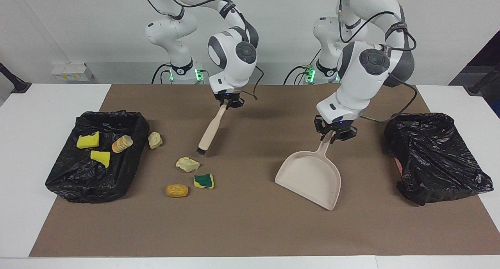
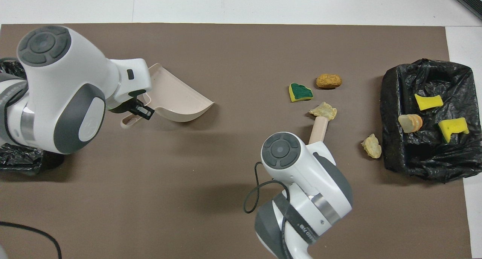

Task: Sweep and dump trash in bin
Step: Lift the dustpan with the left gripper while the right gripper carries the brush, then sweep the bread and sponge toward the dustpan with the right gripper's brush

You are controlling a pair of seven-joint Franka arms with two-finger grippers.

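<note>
**Both tools gripped, four scraps loose on the mat**

I see the brown mat (image 1: 250, 230) wide open between two black-bagged bins (image 1: 97, 155) (image 1: 435, 155). My left gripper (image 1: 335, 133) clamps the beige plastic dustpan (image 1: 310, 179), tilted, mouth away from the robots. My right gripper (image 1: 229, 102) clamps the beige brush (image 1: 211, 128), bristles angled down over the trash (image 1: 187, 164) beside the right arm's bin; three pieces lie inside it.

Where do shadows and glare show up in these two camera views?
Facing view: soft shadows lie on the brown mat under the dustpan and beside both bins; the bin liner glints. Overhead view: blurry arm shadows darken the mat; no harsh glare.
</note>
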